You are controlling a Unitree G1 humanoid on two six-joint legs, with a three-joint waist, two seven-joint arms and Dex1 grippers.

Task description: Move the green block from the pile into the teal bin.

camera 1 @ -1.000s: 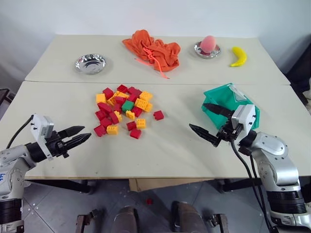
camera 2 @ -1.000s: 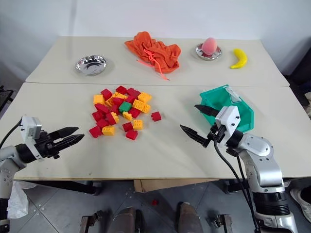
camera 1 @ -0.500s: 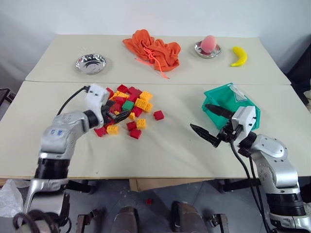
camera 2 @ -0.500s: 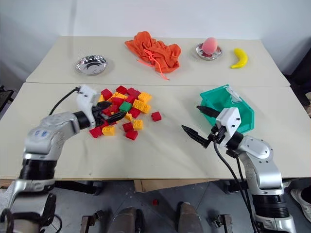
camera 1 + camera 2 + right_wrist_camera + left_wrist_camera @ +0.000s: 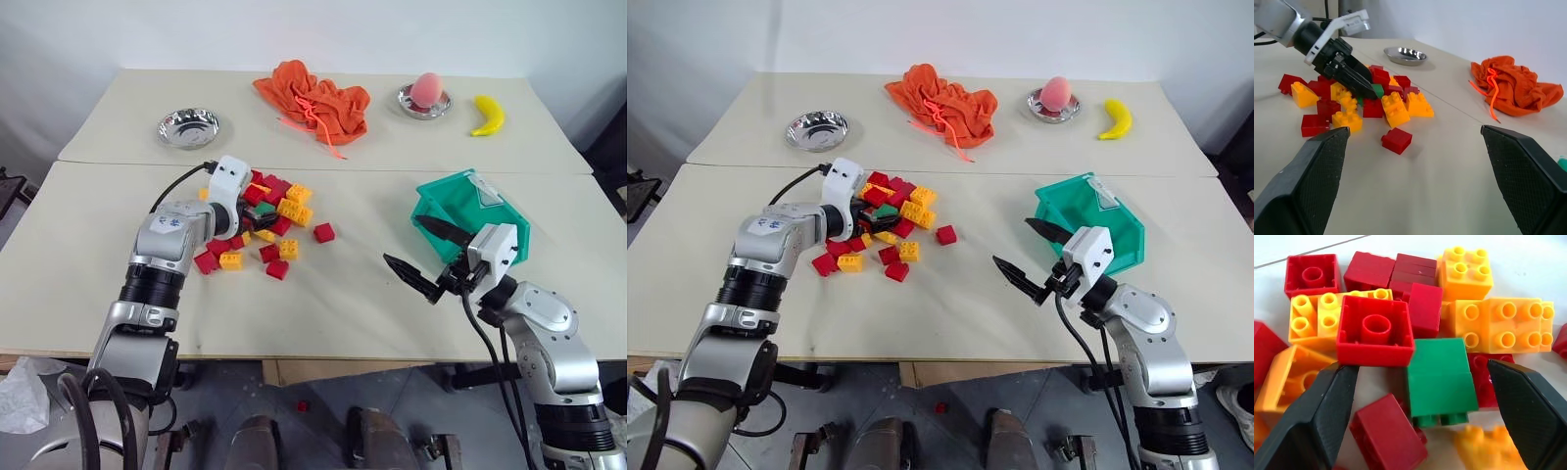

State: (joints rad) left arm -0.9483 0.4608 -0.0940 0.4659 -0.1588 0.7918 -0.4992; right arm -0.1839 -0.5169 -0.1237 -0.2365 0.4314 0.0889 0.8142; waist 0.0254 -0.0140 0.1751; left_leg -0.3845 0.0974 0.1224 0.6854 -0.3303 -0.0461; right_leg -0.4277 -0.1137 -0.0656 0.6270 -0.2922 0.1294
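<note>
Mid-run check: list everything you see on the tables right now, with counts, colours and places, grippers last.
green block: one, green, in the pile, between the left gripper's fingers
pile: about twenty bricks, red and yellow-orange, near table, left of centre
teal bin: one, teal, near table, right side
steel bowl: one, silver, far table, left
orange cloth: one, far table, centre
pink fruit in bowl: one, far table, right
banana: one, yellow, far right
left gripper: black, open, around the green block
right gripper: black, open, beside the bin

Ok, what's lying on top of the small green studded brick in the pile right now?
Nothing rests on the small green studded brick; its smooth side faces up, bare. A red upturned brick abuts one side. The open left gripper straddles it. What lies underneath is covered.
</note>
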